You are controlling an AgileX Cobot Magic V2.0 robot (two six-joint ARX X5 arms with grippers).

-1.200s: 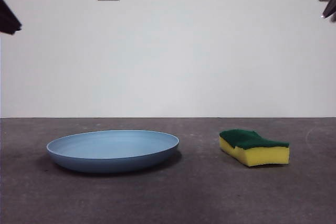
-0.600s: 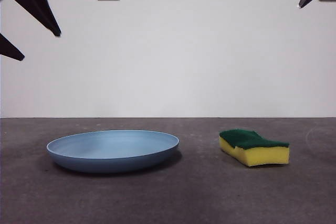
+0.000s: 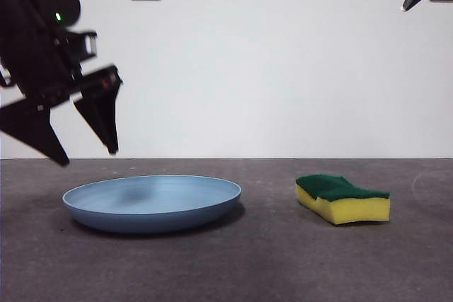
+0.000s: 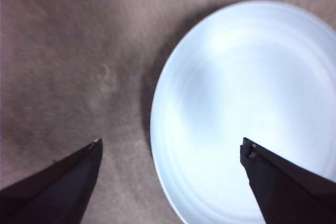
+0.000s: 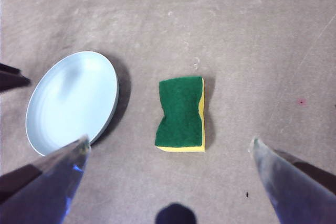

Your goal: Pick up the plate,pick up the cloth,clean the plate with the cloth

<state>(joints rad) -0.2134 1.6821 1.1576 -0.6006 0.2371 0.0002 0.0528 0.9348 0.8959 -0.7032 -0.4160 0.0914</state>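
Plate [image 3: 152, 203] flat on surface [image 3: 269, 266], not lifted. I see left end effector [image 3: 81, 152] spread wide above its near-side rim. Sponge cloth [image 3: 343, 199] untouched, well apart. Right end effector [image 5: 168, 150] wide, high above cloth. Both grasps, wiping all remain.

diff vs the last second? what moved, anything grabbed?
The left gripper has dropped from the front view's top-left corner to just above the plate's rim, fingers open on either side of it, nothing grabbed. The right gripper is only slightly in view at the top-right, open, high over the sponge. Plate and sponge have not moved.
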